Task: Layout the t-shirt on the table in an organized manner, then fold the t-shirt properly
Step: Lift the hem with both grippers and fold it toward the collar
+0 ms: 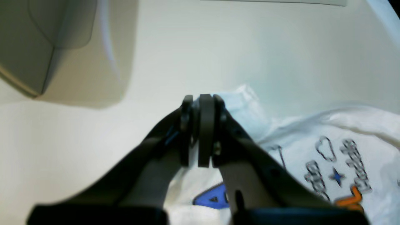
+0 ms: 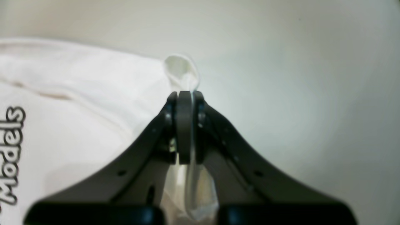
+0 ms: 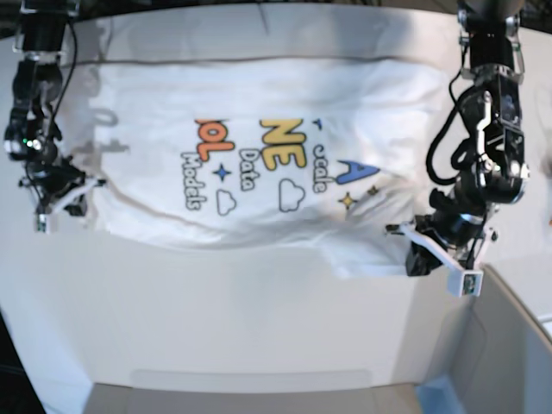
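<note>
The white t-shirt (image 3: 259, 129) lies spread print-up across the white table (image 3: 241, 310), its near hem wavy. My left gripper (image 3: 412, 246) is shut on the shirt's near corner on the right of the base view. In the left wrist view the gripper (image 1: 201, 103) is closed, with the blue and orange print (image 1: 343, 162) beside it. My right gripper (image 3: 86, 185) is shut on the shirt's edge at the left. In the right wrist view a loop of white cloth (image 2: 181, 67) sticks out past the closed gripper (image 2: 185, 97), beside the black "Models" text.
A grey bin (image 3: 509, 345) with a blue corner (image 3: 435, 392) stands at the near right, close to my left gripper; it also shows in the left wrist view (image 1: 31, 47). A low grey panel (image 3: 250, 379) lies along the near table edge.
</note>
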`<state>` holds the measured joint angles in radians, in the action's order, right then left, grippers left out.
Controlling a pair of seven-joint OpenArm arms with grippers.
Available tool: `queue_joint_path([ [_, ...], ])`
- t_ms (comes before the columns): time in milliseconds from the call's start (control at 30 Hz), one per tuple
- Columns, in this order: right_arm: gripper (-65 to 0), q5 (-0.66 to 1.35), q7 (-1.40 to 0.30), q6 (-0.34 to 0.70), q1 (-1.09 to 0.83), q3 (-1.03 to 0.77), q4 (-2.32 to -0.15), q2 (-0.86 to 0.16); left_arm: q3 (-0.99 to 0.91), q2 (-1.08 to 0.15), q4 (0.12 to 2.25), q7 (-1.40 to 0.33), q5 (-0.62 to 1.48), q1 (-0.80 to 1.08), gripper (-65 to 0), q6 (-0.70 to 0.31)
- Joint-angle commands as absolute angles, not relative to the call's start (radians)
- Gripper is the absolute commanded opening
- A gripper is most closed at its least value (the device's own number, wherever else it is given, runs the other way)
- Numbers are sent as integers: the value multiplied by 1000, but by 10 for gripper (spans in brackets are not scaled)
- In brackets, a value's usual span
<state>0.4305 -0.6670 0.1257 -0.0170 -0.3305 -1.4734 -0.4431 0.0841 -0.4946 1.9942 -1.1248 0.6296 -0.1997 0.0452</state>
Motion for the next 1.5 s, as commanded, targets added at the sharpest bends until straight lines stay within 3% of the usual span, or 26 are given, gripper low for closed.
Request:
queue_joint_path([
  [0,-650,437,-647,127,-15,-348,-1501,-463,79,-512,2018,-1118,624,-191,-618,44],
  [367,-650,437,-647,127,-110,-479,-1596,-414,-7,-516,2041,-1121,633,-56,-649,44],
  [667,-650,437,-647,127,-153,-532,-1626,-395,-220,-545,2040,-1211,1024,-42,-649,42],
  [1033,-650,437,-645,127,-263,-535,-1742,-367,-332,-575,2040,-1227,1194,97,-650,42],
  [1300,-650,437,-648,136,-308,-697,-1758,-325,-475,-593,2040,-1247,1354,206,-650,42],
  [1467,-650,437,-647,136,-352,-707,-1759,-332,-493,-593,2040,-1290,1376,255,-650,42],
])
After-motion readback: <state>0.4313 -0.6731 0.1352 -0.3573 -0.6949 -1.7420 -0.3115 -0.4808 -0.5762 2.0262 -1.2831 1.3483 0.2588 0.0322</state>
